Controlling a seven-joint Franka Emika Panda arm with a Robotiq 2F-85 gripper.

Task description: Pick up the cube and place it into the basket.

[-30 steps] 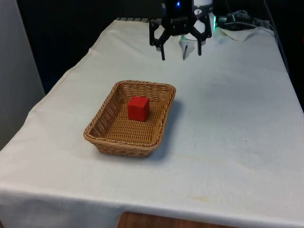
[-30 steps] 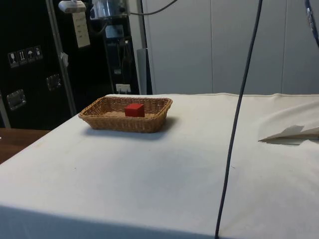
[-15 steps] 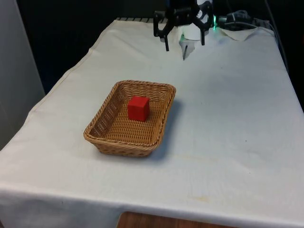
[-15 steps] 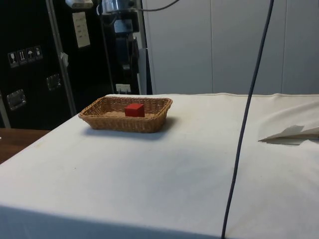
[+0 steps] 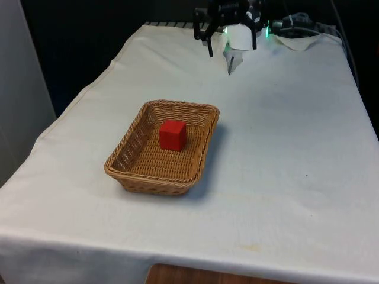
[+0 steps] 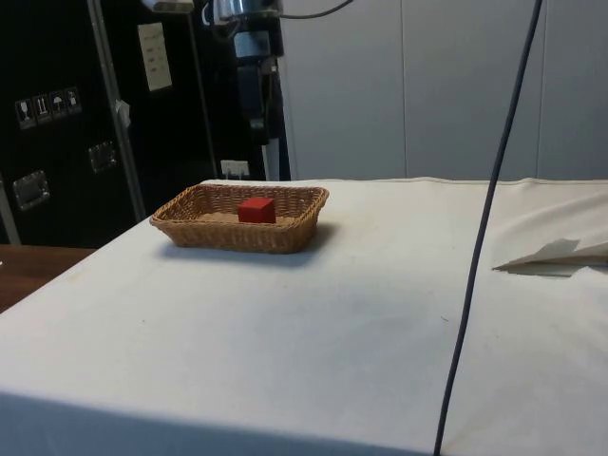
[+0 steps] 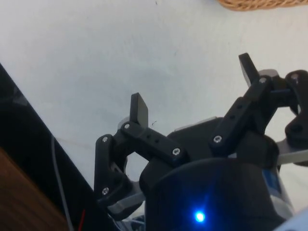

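The red cube (image 5: 172, 135) sits inside the brown wicker basket (image 5: 131, 142), near its far half, left of the table's middle in the front view. From the side, the cube (image 6: 256, 210) rests low in the basket (image 6: 228, 234). My gripper (image 5: 232, 46) hangs open and empty high above the table, to the right of the basket in the front view. The side view has the gripper (image 6: 263, 122) higher and nearer than the basket. In the wrist view the two black fingers (image 7: 139, 108) spread wide over bare cloth, with the basket's rim (image 7: 255, 5) at the edge.
White folded cloth (image 5: 296, 40) lies at the far end near the robot's base. A raised cloth fold (image 6: 556, 255) sits at the side view's right. A dark cable (image 6: 486, 228) hangs across the side view. The table's left edge (image 5: 77, 103) drops off beside the basket.
The open gripper has risen and drawn back toward the table's far end, away from the basket. The cube has stayed still in the basket.
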